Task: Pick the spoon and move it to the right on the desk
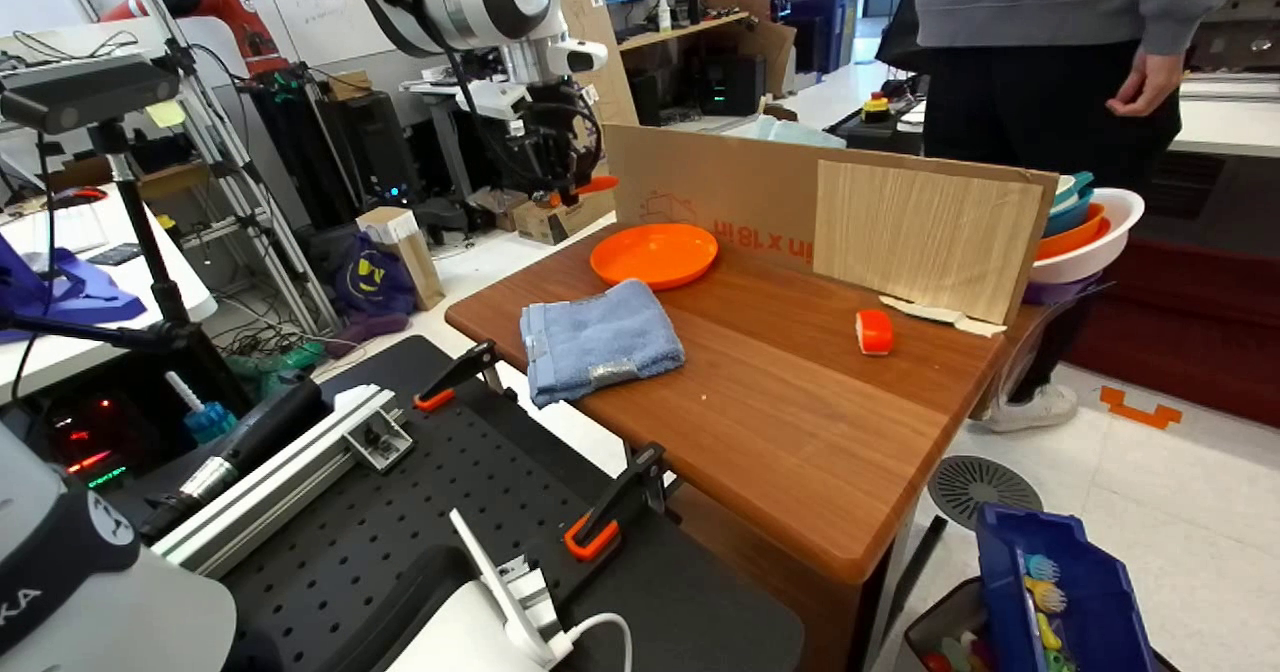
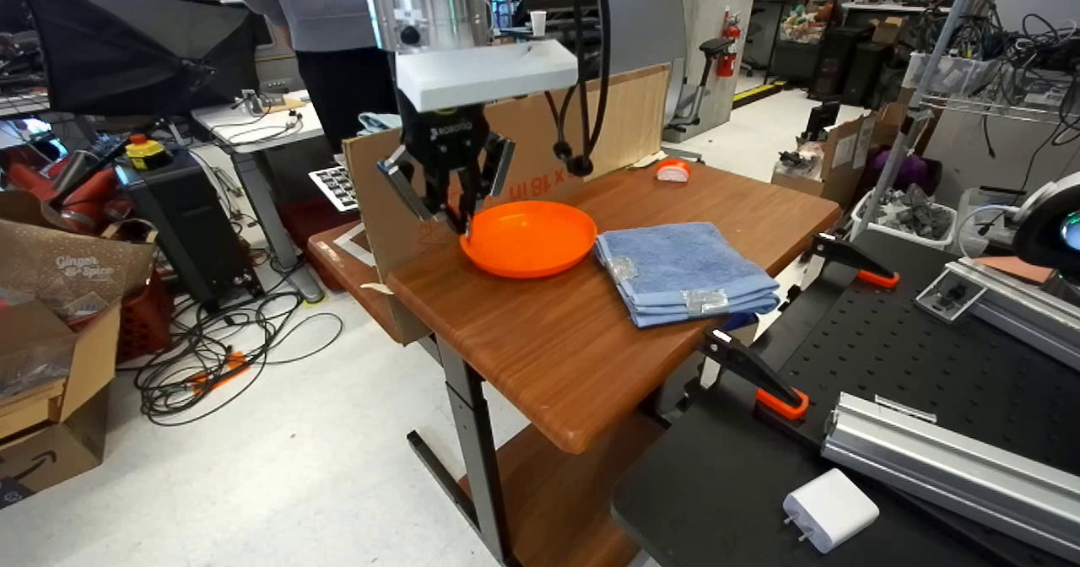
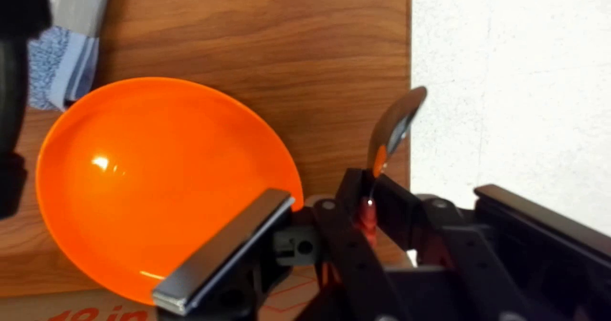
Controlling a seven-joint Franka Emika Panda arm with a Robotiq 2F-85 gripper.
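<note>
My gripper (image 3: 366, 180) is shut on a spoon (image 3: 395, 123) in the wrist view. The spoon's shiny metal bowl sticks out past the fingertips, and its red handle shows between the fingers, partly hidden. In an exterior view the gripper (image 1: 568, 192) is held above the far end of the desk (image 1: 790, 422), with an orange piece, apparently the spoon's handle, beside it. In an exterior view the gripper (image 2: 462, 219) appears over the edge of the orange plate (image 2: 530, 240); the spoon is hard to make out there. In the wrist view the plate (image 3: 167, 182) lies left of the fingers.
A folded blue towel (image 1: 600, 342) lies by the plate. A small red and white block (image 1: 874, 333) is at the desk's other end. A cardboard panel (image 1: 730, 192) stands along the back edge. Clamps (image 1: 605, 512) and a black perforated bench (image 1: 440, 472) stand alongside.
</note>
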